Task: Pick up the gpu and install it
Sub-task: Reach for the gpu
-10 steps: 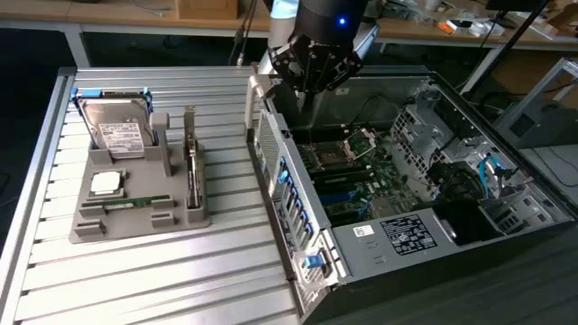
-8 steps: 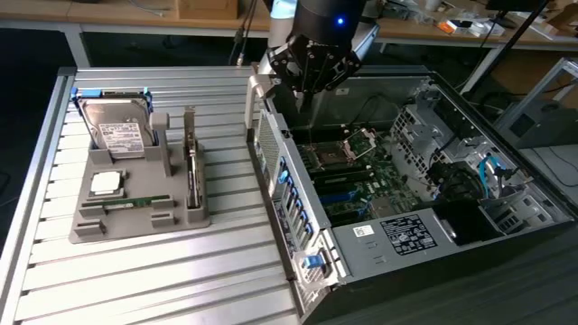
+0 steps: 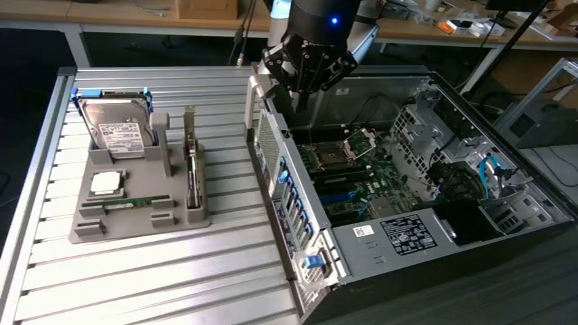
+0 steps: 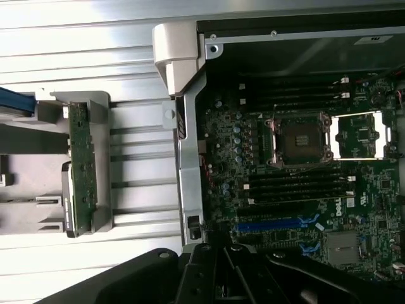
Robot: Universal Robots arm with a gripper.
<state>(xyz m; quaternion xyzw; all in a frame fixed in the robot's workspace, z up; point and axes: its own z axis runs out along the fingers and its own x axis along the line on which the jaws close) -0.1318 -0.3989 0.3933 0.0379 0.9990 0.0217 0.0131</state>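
At the exterior view's left, a grey moulded plastic holder [image 3: 135, 227] sits on the ribbed aluminium slat table [image 3: 162, 284], with bare slats around it. It carries a silver hard drive with a white label [image 3: 122, 132]. In the slot on its case side the gpu [image 3: 192, 172], a thin green card with a silver end bracket, stands on edge, untouched. A strip of open slats separates the holder from the open grey metal computer case [image 3: 287, 169], whose upright wall faces the card. Over that wall's far corner hangs the black gripper [image 3: 305, 78], fingers together and empty. Inside the case lies the green motherboard [image 3: 361, 183].
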